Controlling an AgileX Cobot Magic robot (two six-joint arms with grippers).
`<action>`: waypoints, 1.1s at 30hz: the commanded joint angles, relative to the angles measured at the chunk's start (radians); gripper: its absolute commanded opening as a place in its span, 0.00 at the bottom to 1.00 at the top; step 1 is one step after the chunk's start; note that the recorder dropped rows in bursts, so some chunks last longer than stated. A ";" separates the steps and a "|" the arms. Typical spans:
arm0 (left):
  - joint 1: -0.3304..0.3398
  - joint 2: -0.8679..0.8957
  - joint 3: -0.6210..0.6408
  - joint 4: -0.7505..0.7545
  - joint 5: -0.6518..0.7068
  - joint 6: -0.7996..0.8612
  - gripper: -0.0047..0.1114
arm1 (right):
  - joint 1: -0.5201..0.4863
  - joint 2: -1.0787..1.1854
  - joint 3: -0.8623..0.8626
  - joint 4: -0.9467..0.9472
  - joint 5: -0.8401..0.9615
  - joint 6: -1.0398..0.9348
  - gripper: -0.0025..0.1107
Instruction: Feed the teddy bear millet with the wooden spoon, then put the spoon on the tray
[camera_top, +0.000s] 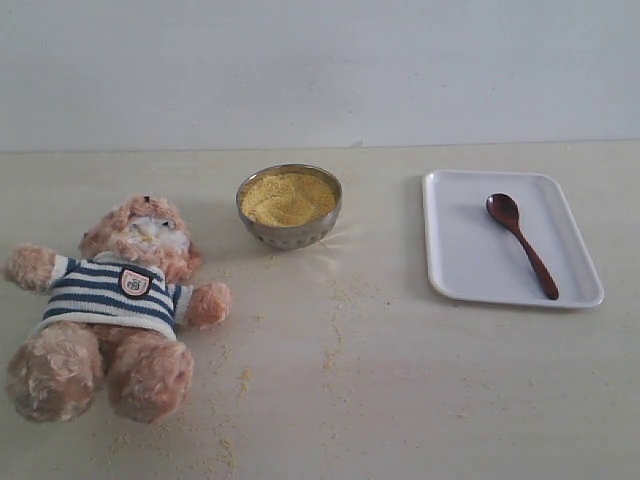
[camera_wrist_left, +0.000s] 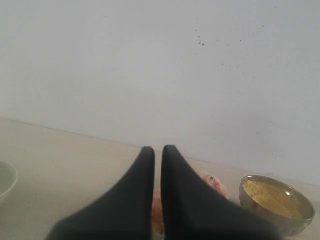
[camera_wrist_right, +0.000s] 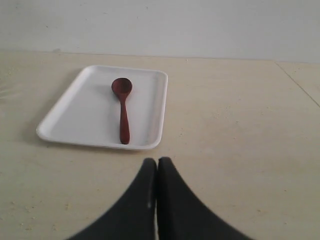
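The teddy bear (camera_top: 120, 300) lies on its back at the left of the table, in its striped shirt; a bit of its fur (camera_wrist_left: 215, 182) shows behind the left fingers. The steel bowl (camera_top: 289, 207) heaped with millet (camera_top: 288, 197) stands at the middle back, also in the left wrist view as bowl (camera_wrist_left: 276, 204). The wooden spoon (camera_top: 521, 243) lies on the white tray (camera_top: 460, 250) at the right, seen too as spoon (camera_wrist_right: 122, 107) on tray (camera_wrist_right: 75, 115). My left gripper (camera_wrist_left: 157, 150) and right gripper (camera_wrist_right: 157, 161) are shut, empty, and out of the exterior view.
Loose millet specks (camera_top: 335, 350) are scattered over the table in front of the bowl and beside the bear. A pale bowl rim (camera_wrist_left: 6, 179) shows at the edge of the left wrist view. A plain wall runs behind the table.
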 joint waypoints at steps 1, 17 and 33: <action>-0.002 -0.003 0.003 0.001 0.007 0.003 0.08 | -0.002 -0.004 -0.001 -0.005 -0.004 -0.004 0.02; -0.002 -0.003 0.003 0.004 -0.001 0.003 0.08 | -0.002 -0.004 -0.001 -0.001 -0.008 0.003 0.02; -0.002 -0.003 -0.001 1.773 0.121 -1.807 0.08 | -0.002 -0.004 -0.001 -0.001 -0.008 0.003 0.02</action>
